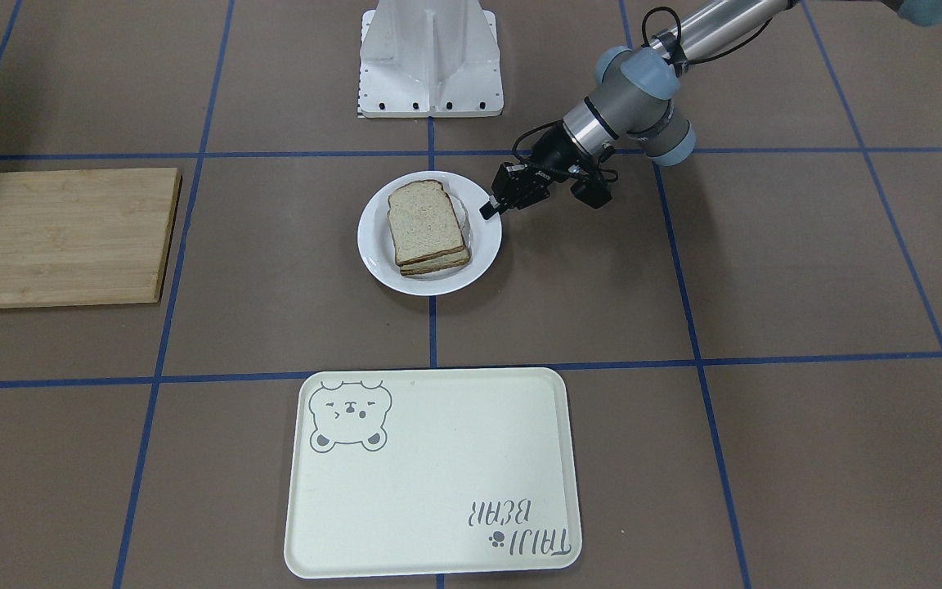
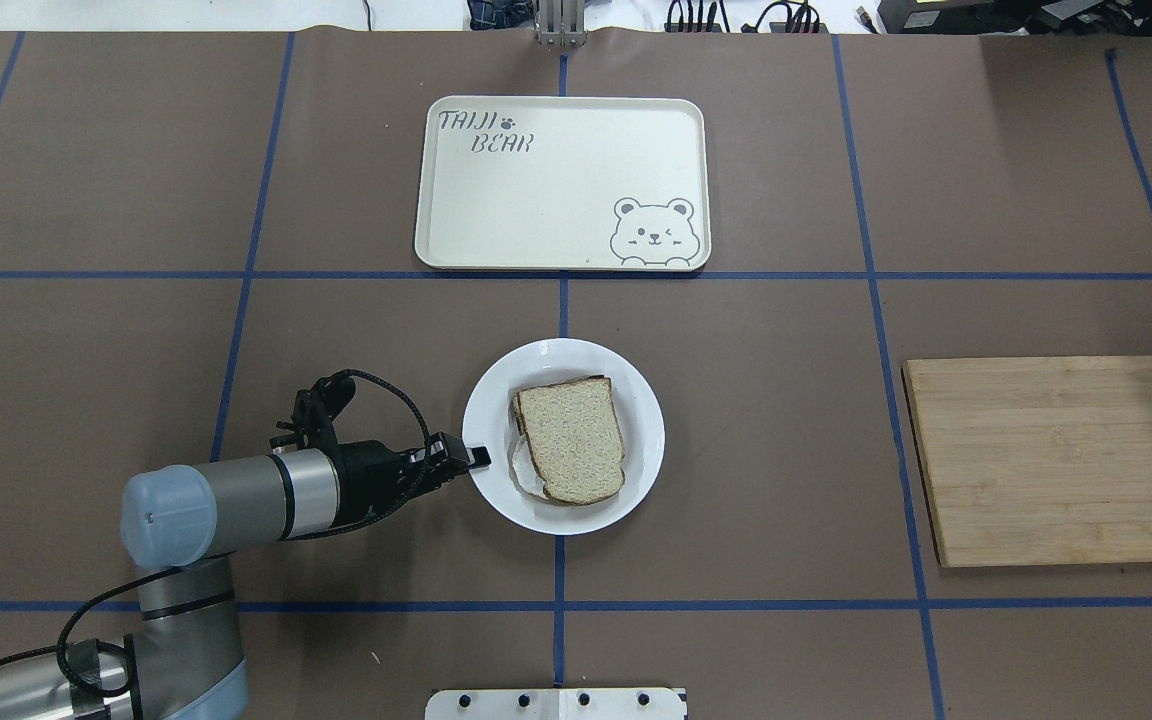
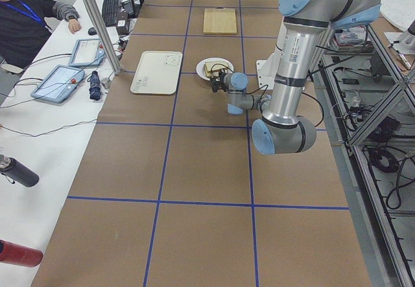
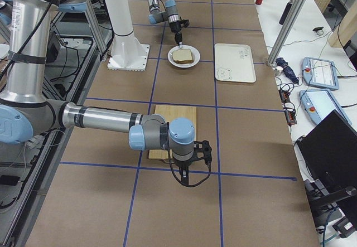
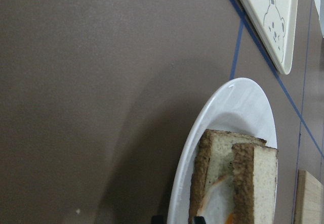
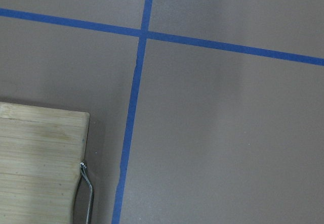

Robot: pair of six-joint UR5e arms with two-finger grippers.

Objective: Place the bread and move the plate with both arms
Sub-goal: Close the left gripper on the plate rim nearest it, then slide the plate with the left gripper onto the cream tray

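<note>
The bread [image 1: 426, 219] lies on top of a second slice on the white plate [image 1: 483, 245], with egg white showing at the stack's edge. In the overhead view the bread [image 2: 572, 440] sits mid-plate [image 2: 496, 400]. My left gripper [image 1: 487, 209] reaches in low and slanted, and its narrow jaws pinch the plate's rim on my left side [image 2: 481, 457]. The left wrist view shows the rim [image 5: 238, 102] running between the two fingertips and the bread's edge [image 5: 263, 183] close by. My right gripper [image 4: 189, 175] shows only in the exterior right view, pointing down beyond the board's end; I cannot tell whether it is open.
A cream bear tray [image 2: 536, 200] lies across the table beyond the plate. A wooden cutting board [image 2: 1056, 460] lies to my right, with a metal handle at its end [image 6: 86, 188]. The white base [image 1: 430, 57] stands at my edge of the table.
</note>
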